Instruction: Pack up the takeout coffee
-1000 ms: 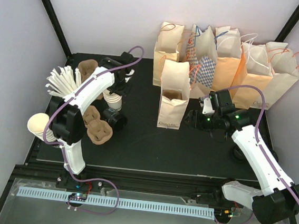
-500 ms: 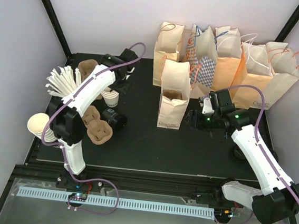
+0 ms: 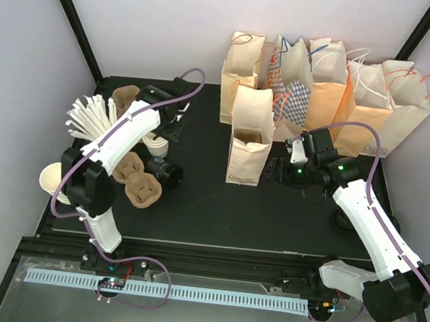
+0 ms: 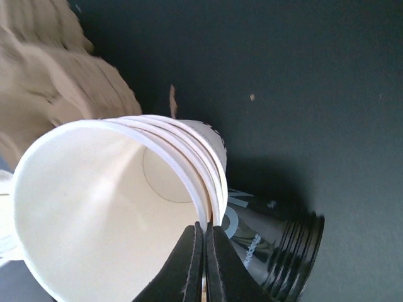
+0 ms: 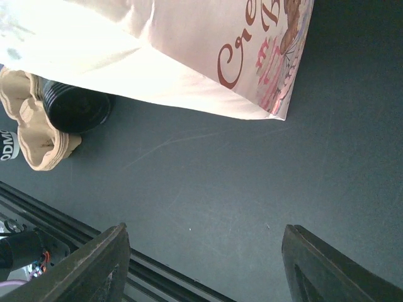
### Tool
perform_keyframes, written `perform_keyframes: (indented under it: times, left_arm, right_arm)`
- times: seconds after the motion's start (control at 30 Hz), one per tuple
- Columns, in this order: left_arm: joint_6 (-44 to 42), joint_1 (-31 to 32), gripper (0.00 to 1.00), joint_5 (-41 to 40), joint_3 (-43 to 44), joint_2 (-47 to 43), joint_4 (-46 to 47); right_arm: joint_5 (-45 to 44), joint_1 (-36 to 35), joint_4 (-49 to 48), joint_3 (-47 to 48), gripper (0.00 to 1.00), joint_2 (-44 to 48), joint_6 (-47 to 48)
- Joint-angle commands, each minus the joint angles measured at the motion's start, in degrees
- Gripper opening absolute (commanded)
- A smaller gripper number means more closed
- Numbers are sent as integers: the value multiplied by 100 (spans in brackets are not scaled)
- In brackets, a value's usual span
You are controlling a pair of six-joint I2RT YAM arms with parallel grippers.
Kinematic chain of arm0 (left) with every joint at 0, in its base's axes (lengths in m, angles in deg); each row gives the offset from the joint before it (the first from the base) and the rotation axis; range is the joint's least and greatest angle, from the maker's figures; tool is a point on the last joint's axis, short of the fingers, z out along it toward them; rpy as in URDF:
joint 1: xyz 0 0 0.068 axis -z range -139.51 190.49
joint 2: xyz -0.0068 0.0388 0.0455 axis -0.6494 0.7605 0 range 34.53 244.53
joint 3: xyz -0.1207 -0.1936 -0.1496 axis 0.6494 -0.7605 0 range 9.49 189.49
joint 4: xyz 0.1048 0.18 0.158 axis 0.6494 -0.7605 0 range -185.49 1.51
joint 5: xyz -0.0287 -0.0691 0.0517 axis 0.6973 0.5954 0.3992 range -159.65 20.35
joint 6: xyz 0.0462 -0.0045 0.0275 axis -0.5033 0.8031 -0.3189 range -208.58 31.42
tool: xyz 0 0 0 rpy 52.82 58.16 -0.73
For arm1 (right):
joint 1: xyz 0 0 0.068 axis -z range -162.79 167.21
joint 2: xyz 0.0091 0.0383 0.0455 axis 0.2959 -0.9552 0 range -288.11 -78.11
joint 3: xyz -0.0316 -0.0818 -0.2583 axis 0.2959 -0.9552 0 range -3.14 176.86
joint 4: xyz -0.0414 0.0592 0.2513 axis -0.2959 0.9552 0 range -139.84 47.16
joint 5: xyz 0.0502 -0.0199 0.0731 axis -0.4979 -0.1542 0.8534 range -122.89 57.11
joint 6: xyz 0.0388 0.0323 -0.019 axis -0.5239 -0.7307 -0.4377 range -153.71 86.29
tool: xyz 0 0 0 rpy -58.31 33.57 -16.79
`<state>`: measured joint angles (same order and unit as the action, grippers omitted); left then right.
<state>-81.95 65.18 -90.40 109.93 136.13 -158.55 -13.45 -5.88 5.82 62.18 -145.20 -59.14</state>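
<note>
I see the takeout coffee (image 3: 167,171) lying on its side on the tabletop (image 3: 218,211), just right of the pulp cup carrier (image 3: 138,185), my left gripper (image 4: 203,255) just behind that carrier pinched closed on the rim of a nested cream cup stack (image 4: 94,207), my right gripper (image 5: 204,229) gaping empty well right of the carrier.

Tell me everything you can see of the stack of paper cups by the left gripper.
The stack of paper cups is several nested cream-white cups, rolled rims staggered, the innermost empty, mouth tilted toward the wrist camera. Dark print shows on the outermost side. The left gripper, shut, pinches the rim wall. Brown pulp carriers lie beside it, the black table beyond.
</note>
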Motion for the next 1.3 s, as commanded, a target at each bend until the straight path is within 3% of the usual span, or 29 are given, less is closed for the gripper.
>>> perform_keyframes:
  times: [0.0, 0.07, 0.2, 0.3, 0.4, 0.63, 0.7, 0.83, 0.97, 1.13, 1.27]
  left_arm:
    - [266, -274, 2, 700, -203, -218, 240]
    - [292, -247, 2, 584, -100, -334, 171]
    - [-264, -168, 2, 470, -668, -789, 1182]
    - [-314, -42, 1, -91, -438, -462, 773]
    - [19, -146, 2, 63, -69, -69, 252]
    - [149, -267, 2, 665, -172, -490, 726]
    - [4, -165, 2, 330, 170, -376, 475]
    - [-24, 139, 2, -503, 1800, 168, -915]
    - [414, 350, 2, -339, 2580, 188, -1548]
    - [825, 924, 2, 544, 2217, -695, -952]
    - [996, 1682, 2, 683, 1523, -1197, -782]
  right_arm:
    - [43, 3, -52, 17, 69, 150, 42]
    - [-18, 7, 30, 39, 69, 177, 49]
    - [42, 6, -91, -62, 69, 219, 42]
    - [53, 6, -51, 28, 69, 148, 54]
    - [55, 6, -103, 32, 69, 155, 42]
    - [36, 6, -62, -9, 69, 218, 68]
    - [21, 9, -40, -10, 69, 238, 75]
    - [-2, 7, -16, -17, 69, 253, 104]
    - [21, 7, -50, -20, 69, 201, 101]
    - [-301, 3, -66, 71, 69, 277, 58]
    - [-902, 8, 9, 206, 69, 407, 19]
